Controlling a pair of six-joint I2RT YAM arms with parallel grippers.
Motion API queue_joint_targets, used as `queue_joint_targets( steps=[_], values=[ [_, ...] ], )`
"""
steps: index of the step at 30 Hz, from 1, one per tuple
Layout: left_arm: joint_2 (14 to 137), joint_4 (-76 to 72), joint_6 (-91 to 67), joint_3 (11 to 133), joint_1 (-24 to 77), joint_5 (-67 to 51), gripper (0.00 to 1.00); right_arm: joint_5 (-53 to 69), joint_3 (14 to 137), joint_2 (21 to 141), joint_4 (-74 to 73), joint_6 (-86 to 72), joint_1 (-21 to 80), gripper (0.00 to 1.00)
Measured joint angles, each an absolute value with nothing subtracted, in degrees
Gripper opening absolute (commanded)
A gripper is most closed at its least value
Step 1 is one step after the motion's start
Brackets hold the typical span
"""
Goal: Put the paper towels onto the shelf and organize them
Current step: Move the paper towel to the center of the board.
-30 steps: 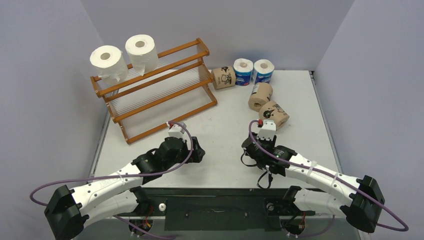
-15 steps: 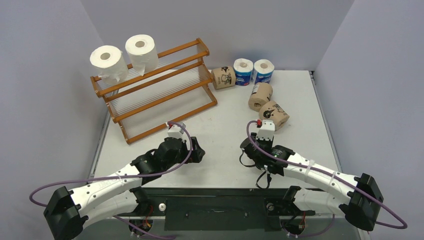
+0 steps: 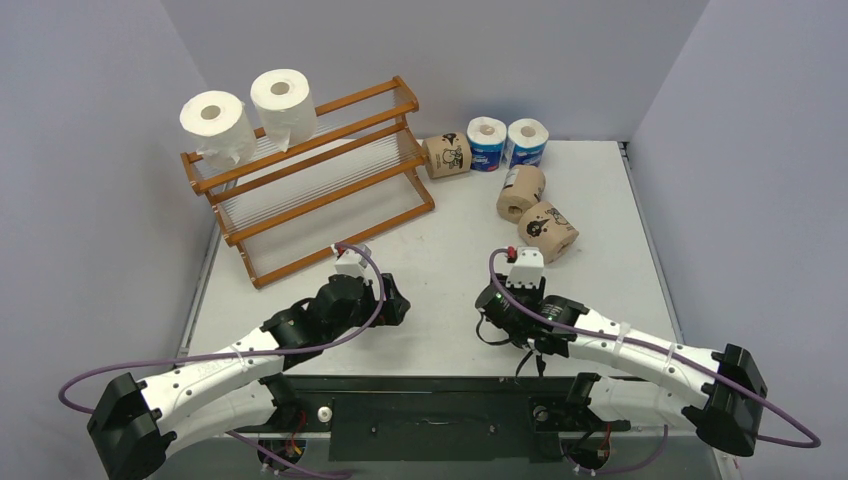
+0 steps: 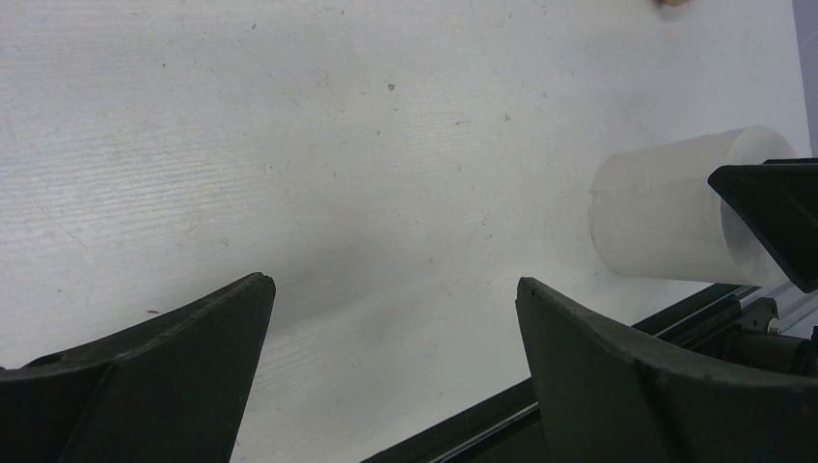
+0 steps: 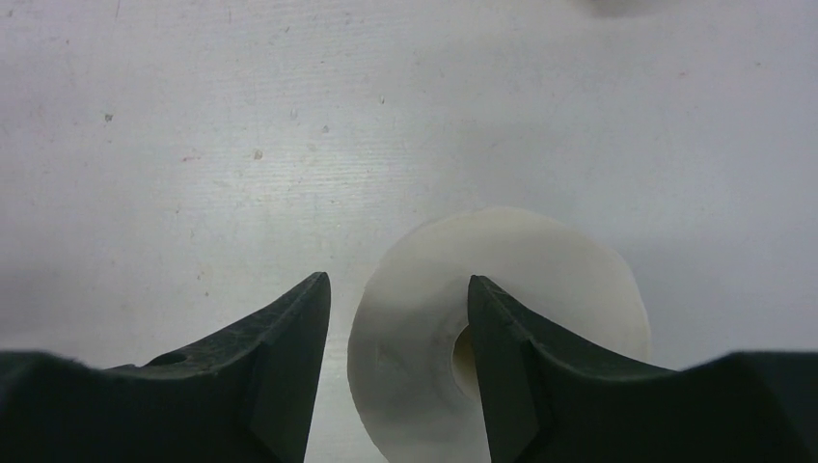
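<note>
**Stock of the task, left to right**

1. Shelf (image 3: 340, 245), far left corner of the table (image 3: 440, 260), set at an angle. We count two white rolls (image 3: 213, 120) (image 3: 283, 100) side by side at the left end of the top tier, cores facing up. The middle and bottom tiers hold nothing.
2. Left gripper (image 4: 393, 285), low over bare table in front of the shelf. Its jaws are spread wide and hold nothing.
3. Third white roll (image 5: 569, 289), standing upright near the table's front edge. In the top view the right arm hides it.
4. Right gripper (image 5: 397, 282), at that roll's top. Its jaws are about half apart. One finger is over the roll's face beside the core. The other is outside, with a strip of table showing between it and the paper, so we judge nothing is gripped yet.
5. Brown roll (image 3: 446, 156), just right of the shelf.
6. Two blue-and-white rolls (image 3: 487, 143) (image 3: 528, 141), upright at the back and close together.
7. Two more brown rolls (image 3: 521, 192) (image 3: 547, 230), on their sides nearer the right arm.

**Tally:** we count two of eight shelved. One is being approached and five wrapped rolls are untouched. In our judgement the task is about a quarter done, and sorting by kind across the tiers is yet to come.
</note>
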State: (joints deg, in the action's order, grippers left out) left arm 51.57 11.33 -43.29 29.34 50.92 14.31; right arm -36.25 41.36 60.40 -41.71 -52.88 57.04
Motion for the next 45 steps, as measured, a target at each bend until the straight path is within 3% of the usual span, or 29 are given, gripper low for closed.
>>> queue_joint_targets(
  steps=[11,35,39,45],
  values=[
    [51.7,11.4,-43.3,29.3,50.9,14.3,0.96,-36.3,42.6,59.7,-46.7,-57.4,60.9,0.59],
    [51.6,11.3,-43.7,28.9,50.9,14.3,0.96,-36.3,40.6,57.0,-50.6,-60.8,63.5,0.54],
    [51.6,11.3,-44.0,28.5,50.9,14.2,0.96,-35.2,39.5,58.7,-48.5,-60.4,63.5,0.51],
    [51.6,11.4,-44.4,28.4,50.9,14.3,0.96,-35.2,39.3,60.9,-46.0,-58.5,63.0,0.35]
  ],
)
